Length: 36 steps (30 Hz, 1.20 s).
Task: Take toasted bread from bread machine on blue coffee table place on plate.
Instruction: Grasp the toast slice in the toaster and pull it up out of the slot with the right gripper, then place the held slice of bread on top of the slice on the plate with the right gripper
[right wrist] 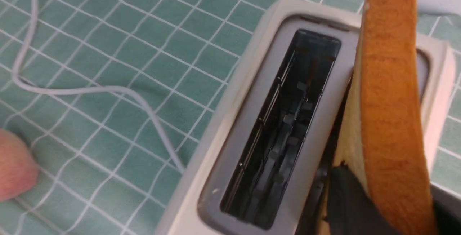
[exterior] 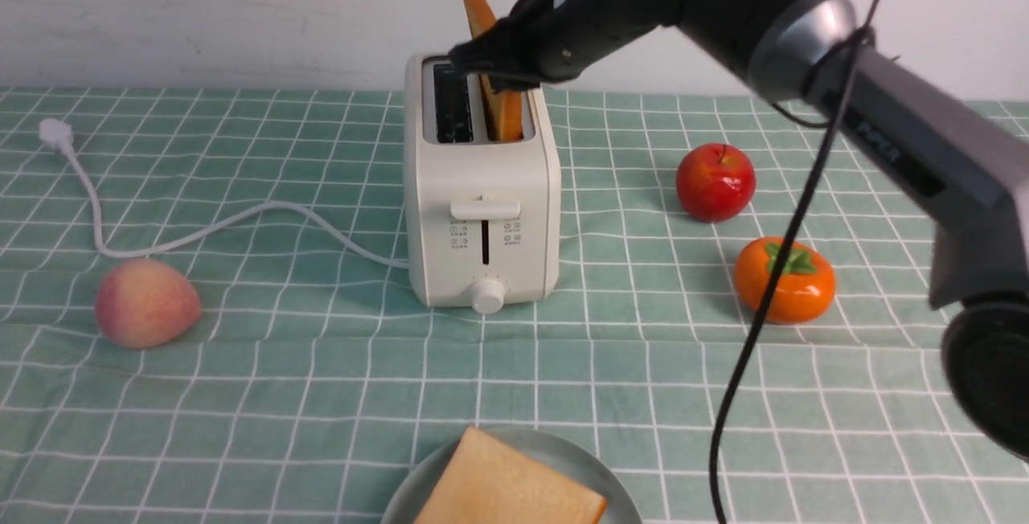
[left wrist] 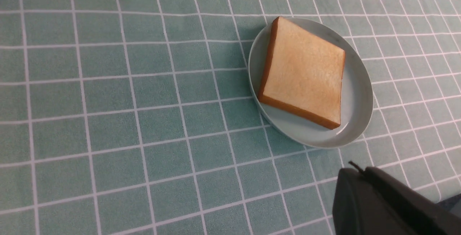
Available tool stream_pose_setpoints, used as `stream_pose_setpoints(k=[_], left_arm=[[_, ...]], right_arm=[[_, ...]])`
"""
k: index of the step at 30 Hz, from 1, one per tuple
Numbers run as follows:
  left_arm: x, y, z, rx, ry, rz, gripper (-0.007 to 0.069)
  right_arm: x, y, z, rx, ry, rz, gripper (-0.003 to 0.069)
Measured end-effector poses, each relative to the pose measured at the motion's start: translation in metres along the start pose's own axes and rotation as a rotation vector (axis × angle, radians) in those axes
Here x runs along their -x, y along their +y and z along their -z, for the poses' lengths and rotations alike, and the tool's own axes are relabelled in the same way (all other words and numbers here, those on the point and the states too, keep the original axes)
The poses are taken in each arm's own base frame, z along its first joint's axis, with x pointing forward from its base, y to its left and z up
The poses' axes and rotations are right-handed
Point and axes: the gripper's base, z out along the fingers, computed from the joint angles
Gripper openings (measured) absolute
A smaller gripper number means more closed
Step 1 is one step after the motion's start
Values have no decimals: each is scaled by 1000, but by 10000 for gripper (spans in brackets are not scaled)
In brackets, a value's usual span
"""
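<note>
The cream-white bread machine [exterior: 482,202] stands mid-table on the teal grid cloth [exterior: 241,395]. One slice of toasted bread [exterior: 500,102] sticks up, tilted, out of its right slot; the left slot [right wrist: 284,127] is empty. My right gripper [exterior: 497,66] is shut on that slice [right wrist: 390,101] above the toaster, a finger [right wrist: 347,202] on each face. A second slice [exterior: 508,485] lies flat on the pale plate [exterior: 579,460] at the front edge, also in the left wrist view [left wrist: 304,74]. My left gripper [left wrist: 354,172] hovers beside the plate [left wrist: 356,98], fingers together and empty.
A red apple [exterior: 715,182] and an orange persimmon [exterior: 785,280] lie right of the toaster, under my right arm. A peach [exterior: 146,303] lies at the left. The white cord [exterior: 201,231] runs left from the toaster to its plug [exterior: 56,135].
</note>
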Motion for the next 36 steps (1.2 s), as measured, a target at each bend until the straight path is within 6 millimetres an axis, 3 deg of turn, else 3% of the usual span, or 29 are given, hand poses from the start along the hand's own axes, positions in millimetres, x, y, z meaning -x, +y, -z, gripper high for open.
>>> stream_pose_setpoints(k=[5,6,8,11,13,16,18,19,20,21,22,23,24,28,30,36], left_arm=[[0,0,0,0,-1,0,-14],[0,0,0,0,-1,0,-14],[0,0,0,-1,-6,-1,-14],[2,0,0,-6,-30,-2,-14],[5,-1,0,-12,-56,-2,-14],[6,-1,0,-15,-69,-3,-14],[6,-1,0,-15,-69,-3,-14],[6,-1,0,-16,-69,-2,-14],[6,-1,0,-16,-69,-2,-14],[6,-2,0,-18,-68,-1,-14],[6,-2,0,-19,-68,-1,-14],[6,-2,0,-19,-68,-1,-14],[6,-2,0,-20,-68,-1,-14],[6,-2,0,-21,-68,0,-14],[6,-2,0,-22,-68,0,-14],[3,-1,0,-15,-37,3,-14]], right_arm=[[33,16,132,37,-30,18,113],[34,16,138,37,-30,20,113],[37,21,202,25,-50,33,113],[32,24,241,30,-70,36,113],[19,27,251,64,-34,22,113],[-22,34,248,161,125,-26,113],[-45,37,237,216,220,-44,113],[-69,40,228,280,306,-58,113],[-76,40,224,287,332,-57,113],[-102,43,208,351,432,-71,113],[-117,45,199,393,487,-82,113],[-120,45,197,401,497,-85,113],[-141,50,179,496,571,-120,113],[-163,55,150,624,634,-153,113],[-173,57,125,694,654,-174,113],[-187,54,78,681,669,-269,113]])
